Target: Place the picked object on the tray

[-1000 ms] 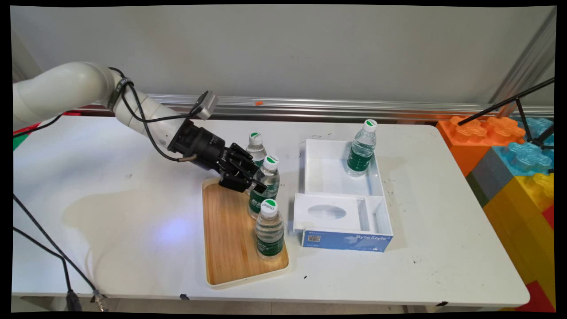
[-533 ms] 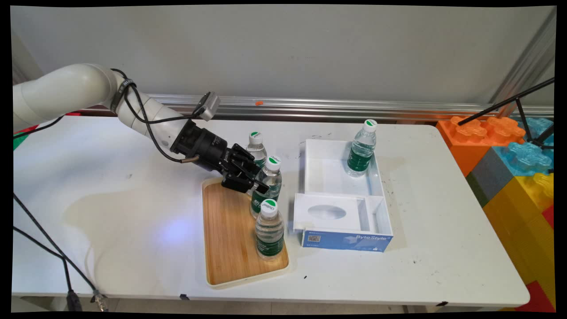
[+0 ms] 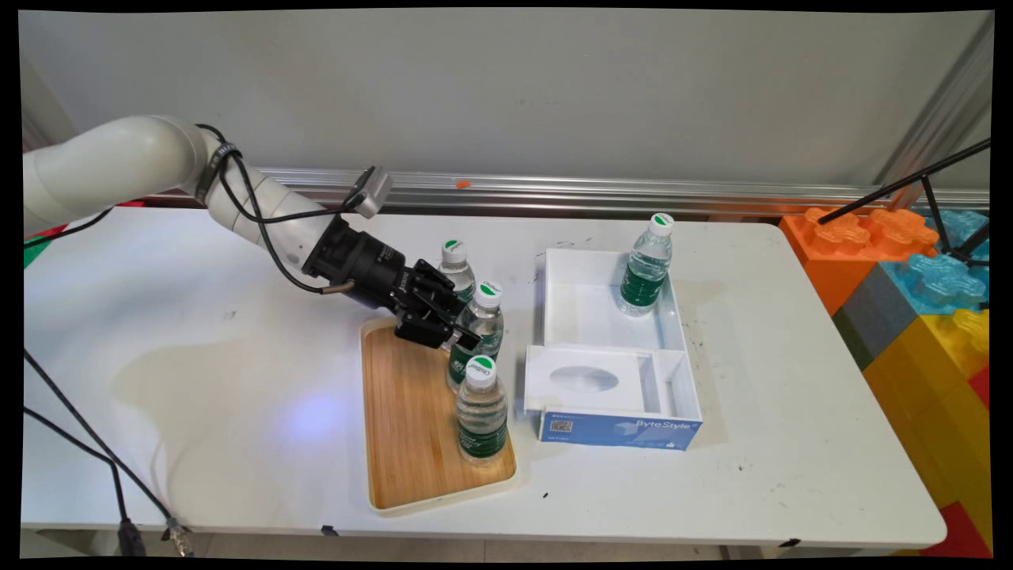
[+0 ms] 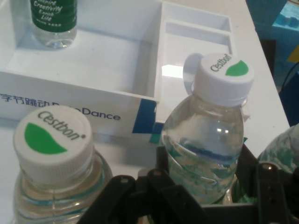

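Three clear water bottles with white-and-green caps stand along the right edge of a wooden tray (image 3: 404, 419). My gripper (image 3: 457, 332) (image 4: 203, 186) is shut on the middle bottle (image 3: 477, 336) (image 4: 205, 140), gripping its body below the shoulder. That bottle leans to the right with its cap tipped. The back bottle (image 3: 456, 265) (image 4: 51, 158) stands just behind the gripper. The front bottle (image 3: 481, 408) stands close below the held one. A fourth bottle (image 3: 647, 265) (image 4: 53, 23) stands in the far end of a white open box (image 3: 554, 273) (image 4: 117, 60).
The white box lies right of the tray, its near end split into small compartments (image 3: 669, 380) with a blue front face (image 3: 617, 431). Large orange, blue and yellow blocks (image 3: 910, 269) stand at the table's right end. Black cables (image 3: 95, 459) hang at the left.
The gripper has shifted slightly to the right on the middle bottle, and that bottle is still leaning right. The other bottles have not moved.
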You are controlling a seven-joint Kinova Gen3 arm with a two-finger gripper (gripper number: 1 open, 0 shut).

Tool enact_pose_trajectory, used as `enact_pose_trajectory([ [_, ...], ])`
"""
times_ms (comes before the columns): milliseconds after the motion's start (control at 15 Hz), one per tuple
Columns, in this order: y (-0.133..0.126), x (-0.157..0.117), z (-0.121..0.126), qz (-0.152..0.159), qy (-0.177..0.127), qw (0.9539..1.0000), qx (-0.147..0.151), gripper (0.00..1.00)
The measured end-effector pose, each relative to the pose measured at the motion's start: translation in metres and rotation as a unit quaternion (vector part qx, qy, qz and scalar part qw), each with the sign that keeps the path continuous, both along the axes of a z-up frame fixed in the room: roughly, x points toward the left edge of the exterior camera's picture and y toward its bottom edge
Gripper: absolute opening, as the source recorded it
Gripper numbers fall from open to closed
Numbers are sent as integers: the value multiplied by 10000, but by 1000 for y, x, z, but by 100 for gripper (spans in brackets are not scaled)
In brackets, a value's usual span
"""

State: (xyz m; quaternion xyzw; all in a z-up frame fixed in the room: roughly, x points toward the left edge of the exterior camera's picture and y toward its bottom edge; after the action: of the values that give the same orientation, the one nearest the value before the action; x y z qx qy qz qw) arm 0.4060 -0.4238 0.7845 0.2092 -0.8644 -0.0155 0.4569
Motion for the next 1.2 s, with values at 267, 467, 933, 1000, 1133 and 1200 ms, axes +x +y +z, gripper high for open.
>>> enact_pose_trajectory([
  [267,3,1,0,-20,3,10000,19,0],
  [467,6,1,0,-38,4,10000,31,0],
  [933,12,2,-2,-80,1,10000,53,0],
  [1000,13,3,-3,-84,-2,10000,54,0],
  [1133,14,3,-4,-91,-5,9999,55,0],
  [1200,15,3,-4,-95,-6,9999,55,0],
])
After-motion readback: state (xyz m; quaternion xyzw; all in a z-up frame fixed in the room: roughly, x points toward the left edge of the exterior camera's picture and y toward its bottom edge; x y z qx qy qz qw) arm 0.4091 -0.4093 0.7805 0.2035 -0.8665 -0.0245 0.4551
